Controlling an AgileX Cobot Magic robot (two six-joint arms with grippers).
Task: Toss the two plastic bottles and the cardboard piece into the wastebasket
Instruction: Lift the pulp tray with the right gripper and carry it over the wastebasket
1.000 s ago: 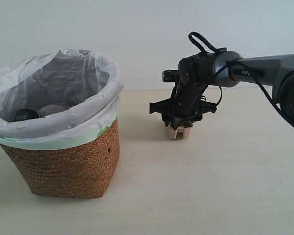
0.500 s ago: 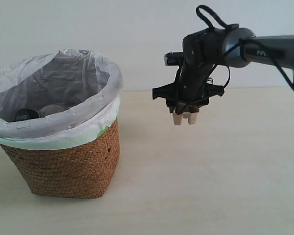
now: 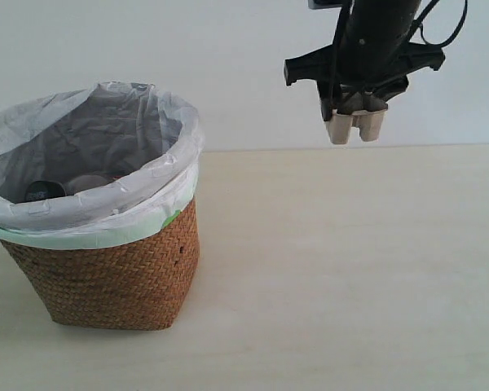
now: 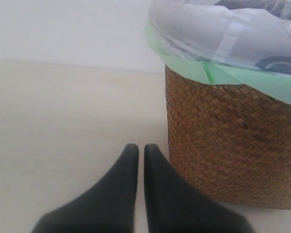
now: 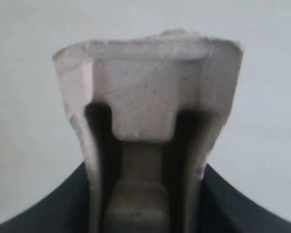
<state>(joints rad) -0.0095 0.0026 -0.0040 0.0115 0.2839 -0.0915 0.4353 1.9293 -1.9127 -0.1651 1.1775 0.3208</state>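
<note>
— Right gripper [image 3: 356, 110]?
— Clamped on small beige moulded-pulp cardboard tray [image 3: 356, 130], upper right of exterior view, clear of table [image 3: 350, 269].
— Left gripper [image 4: 141, 156]?
— Closed, empty, near brown woven wicker wastebasket [image 3: 114, 277], lower left.

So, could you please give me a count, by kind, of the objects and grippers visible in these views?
Wastebasket: 1
Cardboard piece, held up by the right gripper: 1
Bottle, only its black cap showing inside the basket: 1
Pale round item, beside the black cap in the basket: 1
Grippers, the right one and the left gripper: 2
Total: 6
</note>
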